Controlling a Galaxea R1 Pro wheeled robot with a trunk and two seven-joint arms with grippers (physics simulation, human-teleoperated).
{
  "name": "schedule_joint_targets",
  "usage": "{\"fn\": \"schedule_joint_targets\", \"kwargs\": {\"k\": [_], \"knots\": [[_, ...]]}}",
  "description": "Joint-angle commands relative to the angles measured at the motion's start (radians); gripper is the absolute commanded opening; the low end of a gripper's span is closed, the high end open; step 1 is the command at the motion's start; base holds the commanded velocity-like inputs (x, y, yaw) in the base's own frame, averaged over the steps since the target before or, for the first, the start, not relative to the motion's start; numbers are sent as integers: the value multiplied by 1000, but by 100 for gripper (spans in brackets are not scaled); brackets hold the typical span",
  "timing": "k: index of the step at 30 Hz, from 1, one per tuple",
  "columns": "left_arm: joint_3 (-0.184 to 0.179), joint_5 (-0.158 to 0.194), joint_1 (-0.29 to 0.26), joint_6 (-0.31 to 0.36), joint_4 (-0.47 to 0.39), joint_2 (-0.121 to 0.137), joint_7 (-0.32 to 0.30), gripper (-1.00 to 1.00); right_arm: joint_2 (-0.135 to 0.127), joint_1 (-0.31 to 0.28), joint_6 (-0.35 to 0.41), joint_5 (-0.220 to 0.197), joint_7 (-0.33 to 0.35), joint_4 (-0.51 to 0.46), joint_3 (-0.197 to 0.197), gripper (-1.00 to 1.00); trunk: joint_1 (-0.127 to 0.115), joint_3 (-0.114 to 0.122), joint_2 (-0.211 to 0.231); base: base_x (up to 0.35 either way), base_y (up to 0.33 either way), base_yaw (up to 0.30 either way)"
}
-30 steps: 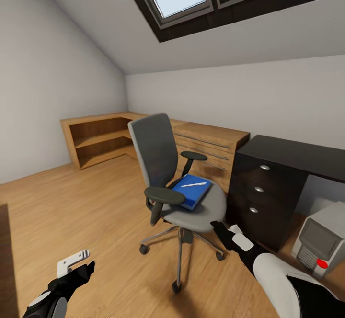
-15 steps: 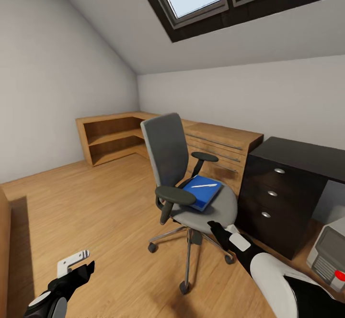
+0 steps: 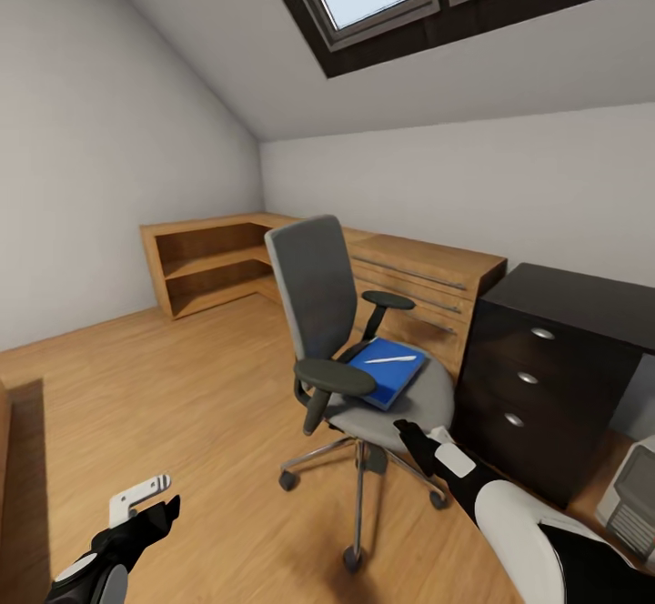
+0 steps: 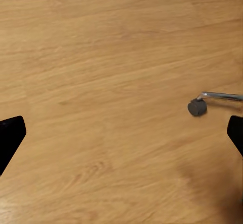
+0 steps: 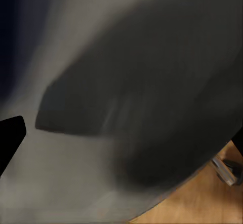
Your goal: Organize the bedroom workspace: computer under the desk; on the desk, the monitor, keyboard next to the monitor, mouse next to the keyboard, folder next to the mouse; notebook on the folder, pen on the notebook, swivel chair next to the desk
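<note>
The folder (image 3: 387, 370) looks thin, light and stiff, lying flat on the swivel chair (image 3: 364, 349) seat with the pen (image 3: 391, 359) loose on top; you'd best pinch an overhanging edge and keep it level, or the pen will likely roll off. Your right end effector (image 3: 414, 436) hovers just beside the seat's front edge, below the folder, fingers spread wide. Your left end effector (image 3: 150, 508) hangs wide and empty over the floor, well apart. The counter (image 3: 564, 290) stands just beyond the chair.
</note>
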Motion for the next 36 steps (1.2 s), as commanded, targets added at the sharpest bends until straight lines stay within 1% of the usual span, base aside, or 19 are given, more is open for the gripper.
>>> {"fn": "schedule_joint_targets", "kwargs": {"k": [1, 8, 26, 36], "knots": [[1, 11, -1, 4, -1, -1, 7, 100, 0, 0, 4, 1, 3, -1, 0, 100, 0, -1, 0, 262, 0, 0], [0, 11, -1, 4, -1, -1, 7, 100, -1, 0, 6, 0, 1, -1, -1, 100, 0, -1, 0, 264, 39, 0], [-2, 11, -1, 3, -1, -1, 7, 100, -1, 0, 5, 1, 1, -6, -1, 100, 0, -1, 0, 283, 135, 0], [-3, 11, -1, 3, -1, -1, 7, 100, -1, -1, 5, 1, 1, -6, 0, 100, 0, -1, 0, 319, 36, 0]]}}
